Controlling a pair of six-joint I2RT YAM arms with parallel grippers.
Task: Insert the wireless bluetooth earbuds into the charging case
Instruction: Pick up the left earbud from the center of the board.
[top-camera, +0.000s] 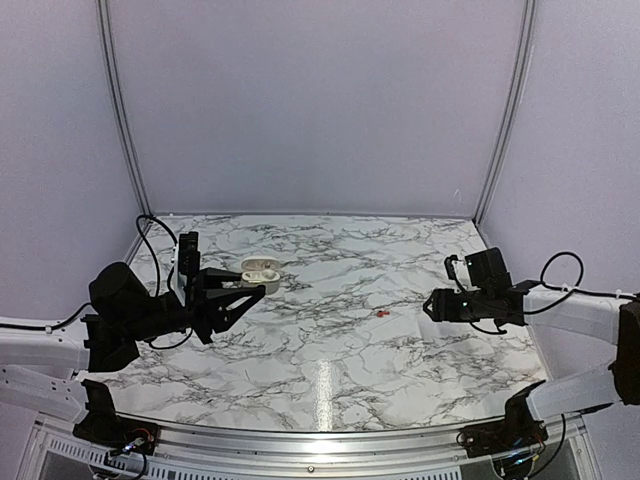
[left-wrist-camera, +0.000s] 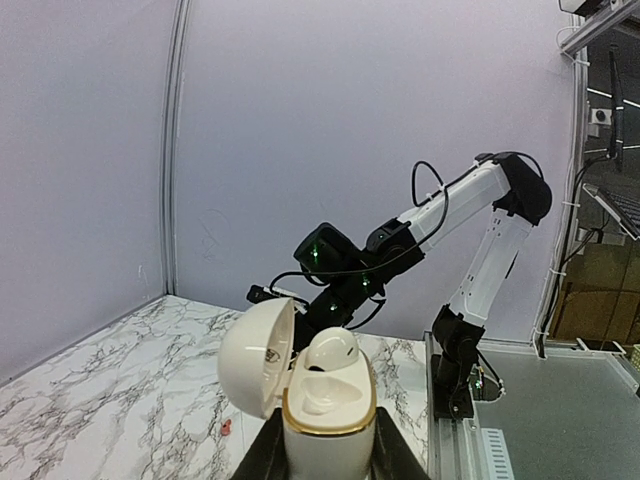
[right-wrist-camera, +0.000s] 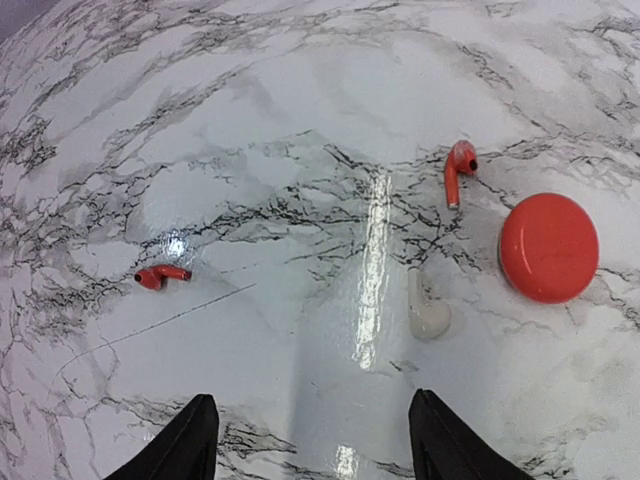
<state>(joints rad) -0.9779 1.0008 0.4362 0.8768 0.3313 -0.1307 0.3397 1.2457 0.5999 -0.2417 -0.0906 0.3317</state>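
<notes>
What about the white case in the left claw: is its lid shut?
No: the lid stands flipped open, a white earbud seated inside the case.

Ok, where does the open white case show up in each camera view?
Top external: the white case sits left of centre, at the tip of the left gripper.
Left wrist: the white case fills the bottom centre, lid swung open to the left.
Right wrist: not in it.
Shared landmark: the marble table, visible in all three views.
</notes>
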